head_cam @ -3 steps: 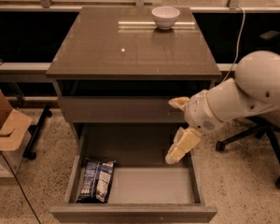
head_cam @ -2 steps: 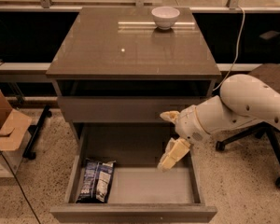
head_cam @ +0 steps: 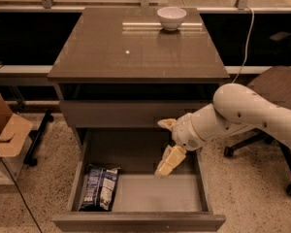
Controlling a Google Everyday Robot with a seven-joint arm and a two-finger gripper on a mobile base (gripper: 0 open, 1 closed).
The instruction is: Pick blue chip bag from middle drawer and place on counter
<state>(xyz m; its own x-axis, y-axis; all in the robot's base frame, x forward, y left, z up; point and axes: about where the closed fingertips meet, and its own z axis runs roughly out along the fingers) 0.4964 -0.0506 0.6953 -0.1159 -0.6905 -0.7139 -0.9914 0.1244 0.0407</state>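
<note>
The blue chip bag (head_cam: 99, 187) lies flat in the front left corner of the open middle drawer (head_cam: 157, 194). My gripper (head_cam: 165, 143) hangs over the drawer's middle right part, well to the right of the bag and apart from it. Its two pale fingers are spread wide, one up near the panel above the drawer and one down over the drawer floor, with nothing between them. The white arm reaches in from the right. The glossy counter (head_cam: 136, 50) tops the cabinet.
A white bowl (head_cam: 171, 17) stands at the back of the counter. A shut flat panel (head_cam: 111, 113) sits above the open drawer. An office chair (head_cam: 276, 93) stands to the right, a cardboard box (head_cam: 5, 132) to the left on the speckled floor.
My arm has swung left and slightly down, bringing the gripper from the drawer's right edge to over its inside. The bag has not moved.
</note>
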